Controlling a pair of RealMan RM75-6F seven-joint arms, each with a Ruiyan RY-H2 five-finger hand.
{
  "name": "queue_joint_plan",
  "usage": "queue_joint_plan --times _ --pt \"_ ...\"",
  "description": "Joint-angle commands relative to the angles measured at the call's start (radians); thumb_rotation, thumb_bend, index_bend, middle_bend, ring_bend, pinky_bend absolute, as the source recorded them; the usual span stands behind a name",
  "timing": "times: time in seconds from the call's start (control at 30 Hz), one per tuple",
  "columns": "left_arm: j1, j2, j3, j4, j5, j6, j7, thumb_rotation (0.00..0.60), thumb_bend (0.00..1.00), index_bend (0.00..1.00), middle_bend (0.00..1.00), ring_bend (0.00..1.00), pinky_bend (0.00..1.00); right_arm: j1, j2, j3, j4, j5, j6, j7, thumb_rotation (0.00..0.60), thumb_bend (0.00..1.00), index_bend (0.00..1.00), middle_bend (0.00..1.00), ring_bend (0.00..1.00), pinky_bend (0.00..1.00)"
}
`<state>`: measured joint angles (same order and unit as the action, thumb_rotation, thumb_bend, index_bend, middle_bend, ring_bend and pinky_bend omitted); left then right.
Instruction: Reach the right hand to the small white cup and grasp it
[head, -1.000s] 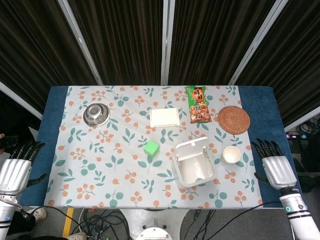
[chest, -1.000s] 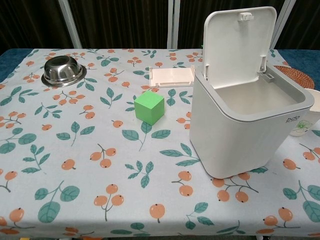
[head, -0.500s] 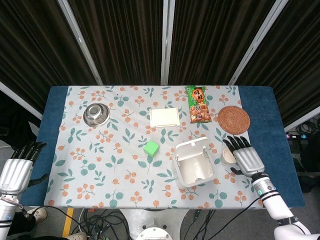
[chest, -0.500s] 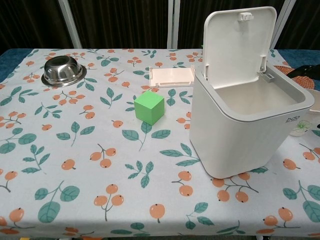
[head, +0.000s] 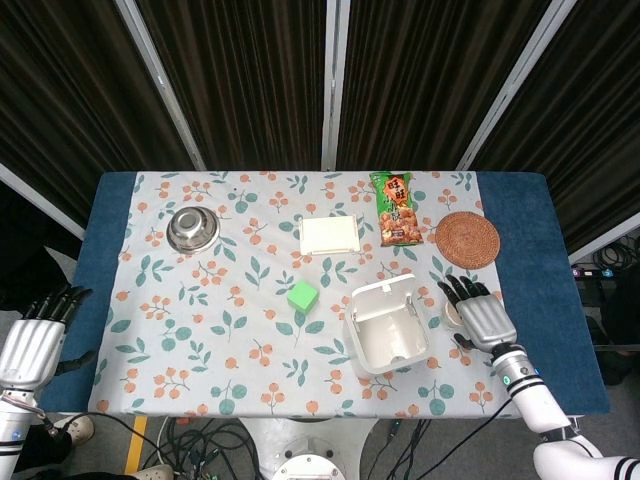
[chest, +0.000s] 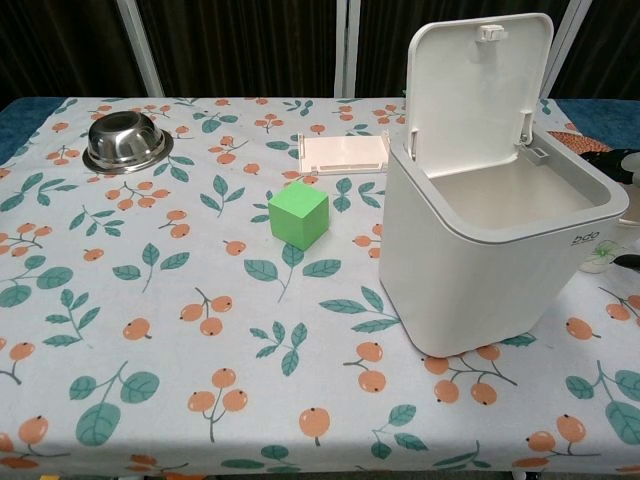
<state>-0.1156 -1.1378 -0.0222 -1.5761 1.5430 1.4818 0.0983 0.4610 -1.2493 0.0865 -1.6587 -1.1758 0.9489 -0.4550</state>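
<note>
The small white cup (head: 449, 315) stands right of the white bin, and my right hand (head: 478, 316) covers nearly all of it in the head view. That hand's fingers stretch out past the cup's far side, spread rather than closed around it. In the chest view only a slice of the cup (chest: 603, 255) shows at the right edge, with dark parts of the hand above and beside it. My left hand (head: 35, 345) hangs open off the table's left edge, holding nothing.
An open-lidded white bin (head: 388, 325) stands close to the cup's left. A green cube (head: 303, 296), a steel bowl (head: 192, 229), a flat white box (head: 330, 235), a snack bag (head: 397, 208) and a woven coaster (head: 467, 239) lie farther back.
My right hand has come in from the table's right edge and now sits at the cup, which was fully visible a second ago. The left hand has barely moved.
</note>
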Motion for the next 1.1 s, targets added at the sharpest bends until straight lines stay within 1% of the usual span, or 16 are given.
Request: queue_joint_plan --times 0.03,0.17,0.3,0.4,0.57,0.67,0.77,0.83,0.93,1.03,1.1 --pt "0.001 -0.001 0.0 0.0 -0.001 0.001 -0.002 0.6 0.03 0.17 0.16 0.09 0.19 0.006 -0.006 -0.007 -0.001 0.009 -0.003 -0.008 0.6 0.2 0.0 0.0 0.0 0.25" --pt "0.001 0.001 -0.002 0.0 0.001 0.004 -0.004 0.6 0.03 0.17 0.16 0.09 0.19 0.009 -0.014 -0.013 0.006 0.011 0.008 -0.004 0.6 0.23 0.0 0.03 0.0 0.35" --pt "0.0 0.002 -0.001 -0.001 0.001 0.002 -0.005 0.6 0.03 0.17 0.16 0.09 0.19 0.005 -0.019 -0.017 0.011 0.0 0.031 0.006 0.6 0.26 0.02 0.1 0.08 0.43" --pt "0.0 0.001 -0.001 0.0 0.0 0.002 -0.006 0.6 0.03 0.17 0.16 0.09 0.19 0.004 -0.02 -0.018 0.017 -0.009 0.045 0.014 0.6 0.28 0.12 0.19 0.15 0.49" --pt "0.0 0.003 -0.002 -0.002 -0.001 0.002 -0.005 0.6 0.03 0.17 0.16 0.09 0.19 -0.007 -0.01 -0.017 0.016 -0.052 0.089 0.052 0.6 0.3 0.25 0.29 0.24 0.53" --pt "0.0 0.003 -0.001 -0.002 0.0 0.002 -0.005 0.6 0.03 0.17 0.16 0.09 0.19 -0.015 0.005 -0.021 0.014 -0.079 0.107 0.077 0.6 0.3 0.34 0.36 0.3 0.54" --pt "0.0 0.003 -0.002 -0.003 0.0 0.003 -0.005 0.6 0.03 0.17 0.16 0.09 0.19 -0.023 0.026 -0.021 -0.001 -0.103 0.128 0.107 0.6 0.3 0.37 0.38 0.32 0.54" --pt "0.001 0.004 -0.002 -0.004 0.0 0.004 -0.004 0.6 0.03 0.17 0.16 0.09 0.19 -0.03 0.05 -0.018 -0.023 -0.123 0.146 0.133 0.6 0.3 0.37 0.38 0.32 0.54" --pt "0.002 0.007 -0.003 -0.006 0.001 0.008 -0.004 0.6 0.03 0.17 0.16 0.09 0.19 -0.045 0.111 -0.012 -0.088 -0.172 0.193 0.168 0.6 0.3 0.37 0.38 0.32 0.54" --pt "0.001 0.007 -0.003 -0.008 0.002 0.008 -0.002 0.6 0.03 0.17 0.16 0.09 0.19 -0.07 0.194 -0.008 -0.189 -0.237 0.261 0.19 0.6 0.3 0.37 0.39 0.32 0.54" --pt "0.0 0.006 -0.003 -0.01 0.004 0.008 0.001 0.6 0.03 0.17 0.16 0.09 0.19 -0.09 0.253 -0.007 -0.258 -0.302 0.316 0.208 0.6 0.3 0.37 0.39 0.32 0.54"
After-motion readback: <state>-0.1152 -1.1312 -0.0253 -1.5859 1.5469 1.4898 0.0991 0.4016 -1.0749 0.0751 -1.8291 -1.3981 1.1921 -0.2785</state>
